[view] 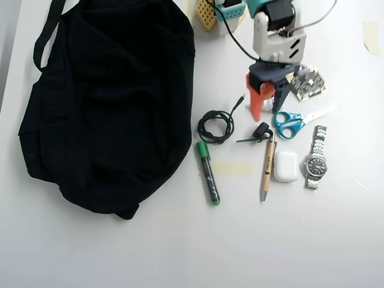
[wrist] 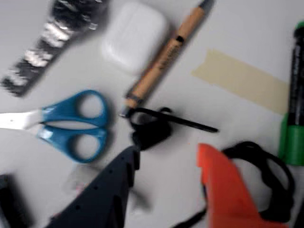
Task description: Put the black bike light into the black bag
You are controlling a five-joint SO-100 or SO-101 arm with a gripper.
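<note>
counting across the overhead view, these things were seen: one black bag [view: 108, 102], one black bike light [view: 260, 130], one coiled black cable [view: 216, 126], one green marker [view: 208, 173], one wooden pen [view: 267, 165], one white earbud case [view: 286, 166], one wristwatch [view: 315, 158], one pair of blue scissors [view: 290, 124] and two strips of tape [view: 233, 168] on the white table [view: 300, 240].

the bike light was seen as a small rounded black lump [wrist: 151, 130] with a thin black tail running to the right in the wrist view, lying on the table just below the pen's tip [wrist: 164, 57], between the cable and the scissors, well apart from the bag.

the gripper [wrist: 168, 154] was held just short of the light with its dark and orange fingers spread apart and nothing between them.

much of the wrist view was blurred; the watch, marker and cable were cut off at its edges, and the bag's strap was cut off at the top of the overhead view.
</note>
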